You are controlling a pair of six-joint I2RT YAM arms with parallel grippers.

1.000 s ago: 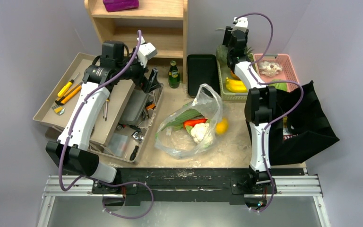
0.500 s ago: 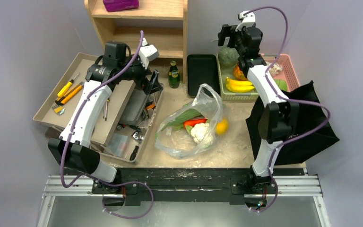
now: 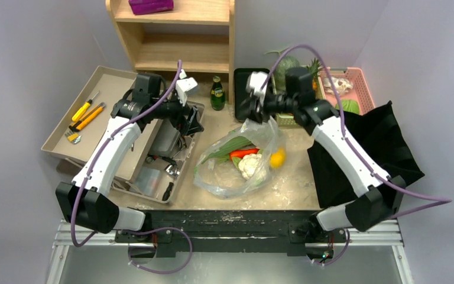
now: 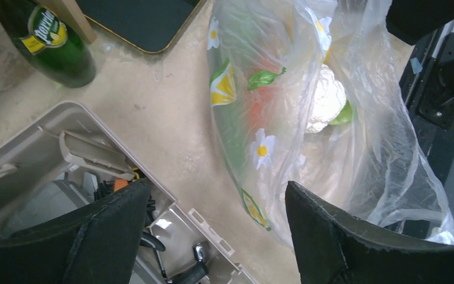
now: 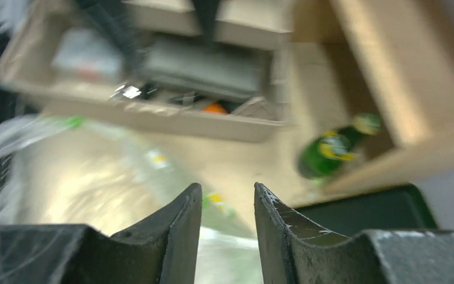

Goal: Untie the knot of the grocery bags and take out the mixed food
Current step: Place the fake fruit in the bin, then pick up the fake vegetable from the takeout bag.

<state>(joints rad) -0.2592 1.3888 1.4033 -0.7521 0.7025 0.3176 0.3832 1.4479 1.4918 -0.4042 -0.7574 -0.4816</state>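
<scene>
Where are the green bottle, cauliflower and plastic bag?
green bottle (image 3: 217, 94): top view, on its body.
cauliflower (image 3: 249, 166): top view, on its white head.
see-through plastic bag (image 3: 220, 184): top view, on its near wall.

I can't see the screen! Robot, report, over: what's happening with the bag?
Left gripper open, near plastic bag. Right gripper narrowly parted at its top. Food inside. Nothing blocking.

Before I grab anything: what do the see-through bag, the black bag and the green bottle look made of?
See-through bag: thin plastic film, glossy, going by its crinkles, glare and the vegetables showing through. Black bag: likely cloth, matte, slumped in soft folds. Green bottle: shiny dark green, probably glass, though plastic can't be ruled out.
</scene>
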